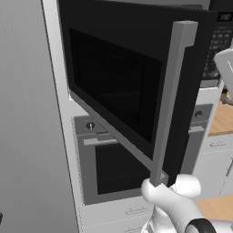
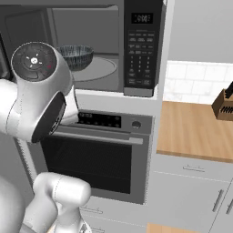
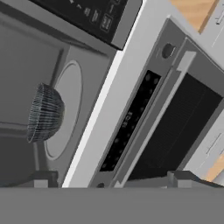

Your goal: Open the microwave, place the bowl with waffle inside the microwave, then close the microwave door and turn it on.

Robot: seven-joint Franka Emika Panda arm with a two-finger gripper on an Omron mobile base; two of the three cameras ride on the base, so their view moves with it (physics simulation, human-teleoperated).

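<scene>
The bowl with waffle [image 2: 76, 55] sits on the turntable inside the microwave [image 2: 141, 45], ahead of the tool [image 3: 111, 178]. The tool stands spread wide and empty. The microwave door [image 1: 123, 86] hangs open to the tool's left, handle [image 1: 173, 100] upright, probably the nearer target. The oven [image 2: 104, 154] lies below; a wooden surface [image 2: 195, 132] extends rightward.

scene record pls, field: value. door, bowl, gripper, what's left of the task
microwave door: swung open, silver handle toward the camera in the left base view
bowl with waffle: inside the microwave, on the turntable
gripper: open, holding nothing, outside the cavity, apart from the bowl
keypad panel: right of the cavity, untouched
oven: directly below, door shut
counter: right of the oven, knife block on it
remaining: close door, turn on
</scene>
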